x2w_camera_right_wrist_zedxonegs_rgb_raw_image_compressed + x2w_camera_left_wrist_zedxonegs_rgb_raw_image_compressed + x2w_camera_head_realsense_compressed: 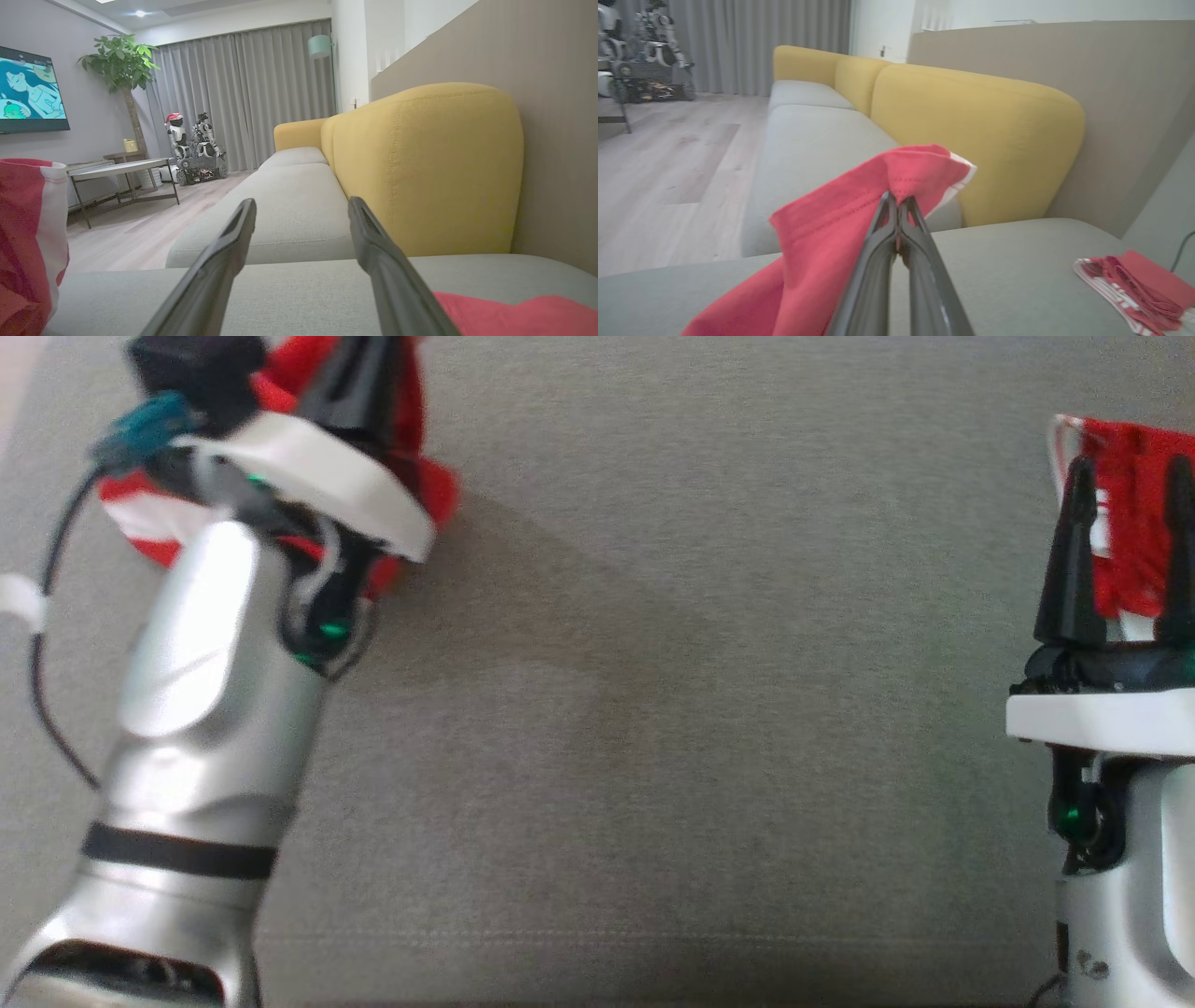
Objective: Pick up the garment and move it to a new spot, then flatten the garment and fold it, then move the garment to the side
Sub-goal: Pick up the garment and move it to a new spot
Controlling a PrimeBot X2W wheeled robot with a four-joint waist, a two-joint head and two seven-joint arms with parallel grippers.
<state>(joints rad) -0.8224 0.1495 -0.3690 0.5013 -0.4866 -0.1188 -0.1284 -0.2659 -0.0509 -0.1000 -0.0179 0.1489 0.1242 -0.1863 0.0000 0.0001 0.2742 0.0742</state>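
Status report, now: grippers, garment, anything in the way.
Left gripper shut on the red garment, pinching a fold. Right gripper open, empty. Second red-and-white cloth lies on the sofa seat beside it. No other obstruction seen.

At the seat's (653,663) left, the left gripper (896,203) pinches a raised garment (840,210). At the seat's right lies a second garment (1134,284), with the right gripper (301,205) at its near edge.
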